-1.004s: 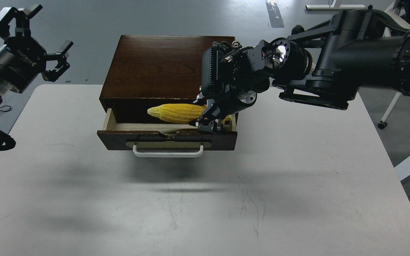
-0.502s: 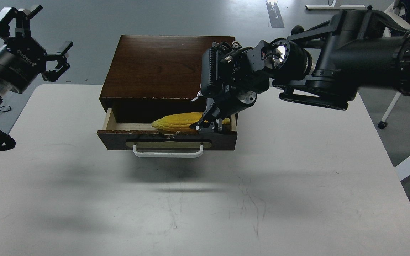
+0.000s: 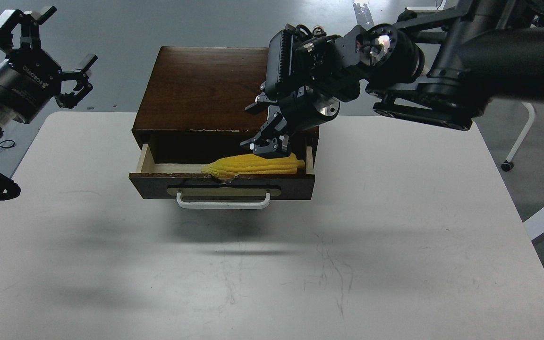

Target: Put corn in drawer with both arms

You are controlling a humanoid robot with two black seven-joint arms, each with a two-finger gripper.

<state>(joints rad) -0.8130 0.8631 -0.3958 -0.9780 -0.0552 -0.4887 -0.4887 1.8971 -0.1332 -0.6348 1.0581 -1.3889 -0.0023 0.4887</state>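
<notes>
The yellow corn point(image 3: 253, 165) lies on its side inside the open drawer point(image 3: 158, 182), along the front at the right half, tip pointing left. The drawer is pulled partway out of the dark brown cabinet point(image 3: 201, 85); its white bar handle point(image 3: 223, 204) faces me. My right gripper point(image 3: 259, 127) hovers just above the corn's right half with its fingers spread, holding nothing. My left gripper point(image 3: 50, 45) is open and empty, raised at the far left, well away from the cabinet.
The cabinet stands at the back middle of the white table point(image 3: 300, 264). A white chair leg with a caster point(image 3: 506, 165) stands off the table's right side. The grey floor lies beyond the table.
The right gripper lowered the corn into the drawer, let it go and rose up and back. The corn now rests in the drawer. The left arm has not moved.
</notes>
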